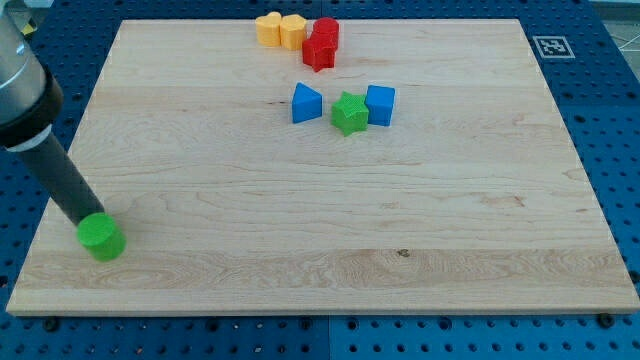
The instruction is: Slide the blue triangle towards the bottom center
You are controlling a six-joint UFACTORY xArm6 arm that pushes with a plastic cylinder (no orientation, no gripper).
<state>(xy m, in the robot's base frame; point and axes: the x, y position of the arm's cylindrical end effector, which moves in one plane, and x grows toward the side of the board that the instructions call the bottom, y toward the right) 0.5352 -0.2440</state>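
The blue triangle (306,104) lies in the upper middle of the wooden board (320,230). A green star (349,113) sits just to its right, touching a blue cube (380,105). My tip (84,219) is far off at the view's lower left, right against the upper left of a green round block (101,238). The dark rod slants up to the view's left edge.
At the view's top, two yellow blocks (280,30) sit side by side, next to two red blocks (321,44). A fiducial marker (548,45) lies off the board's upper right corner. Blue perforated table surrounds the board.
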